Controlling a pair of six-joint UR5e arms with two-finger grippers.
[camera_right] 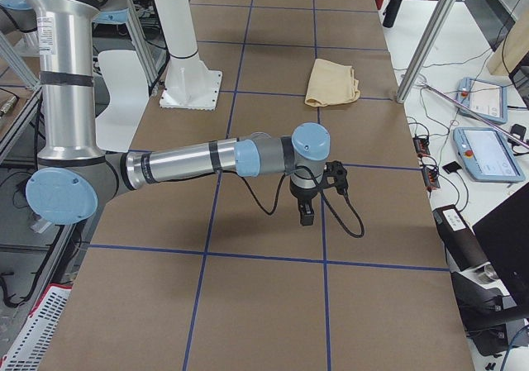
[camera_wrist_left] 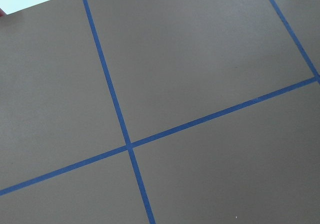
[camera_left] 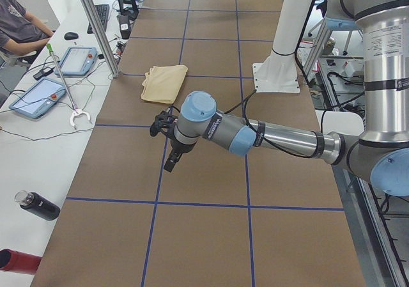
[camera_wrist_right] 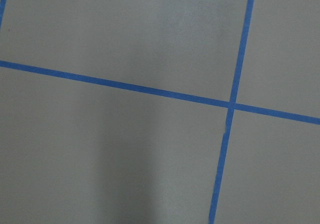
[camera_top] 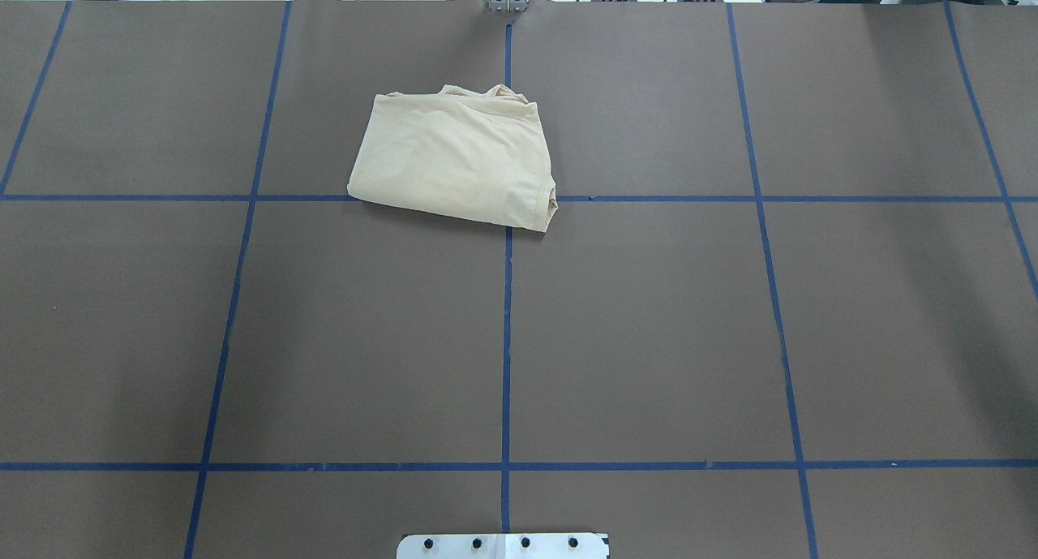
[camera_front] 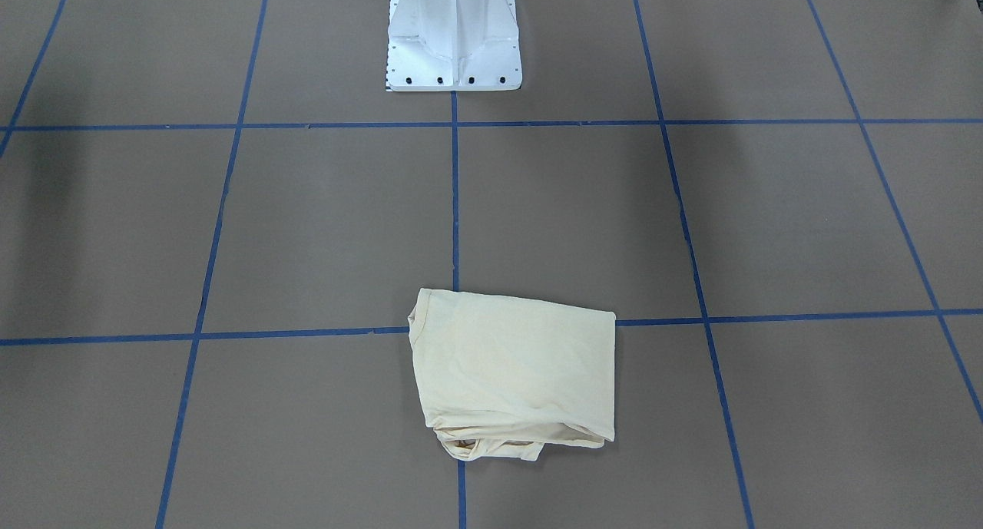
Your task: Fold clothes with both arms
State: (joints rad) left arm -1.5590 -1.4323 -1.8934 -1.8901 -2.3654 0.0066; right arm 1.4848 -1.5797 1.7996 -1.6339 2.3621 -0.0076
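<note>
The pale yellow shirt (camera_front: 514, 368) lies folded into a compact rectangle on the brown table, print hidden, with its collar edge at one side (camera_top: 458, 157). It also shows in the side views (camera_left: 165, 82) (camera_right: 332, 82). Both arms hang above the table away from it. The left gripper (camera_left: 171, 162) points down over a blue tape line, well short of the shirt. The right gripper (camera_right: 307, 214) hovers over the table at the other end. Neither shows in the front or overhead views, so I cannot tell whether they are open or shut. Both wrist views show only bare table and tape.
The white pedestal base (camera_front: 453, 45) stands at the robot's side of the table. Blue tape (camera_top: 507, 332) divides the brown surface into squares. Beside the table sit control tablets (camera_left: 37, 97), a grabber tool (camera_left: 78, 114), bottles (camera_left: 37, 205) and a seated person (camera_left: 19, 25).
</note>
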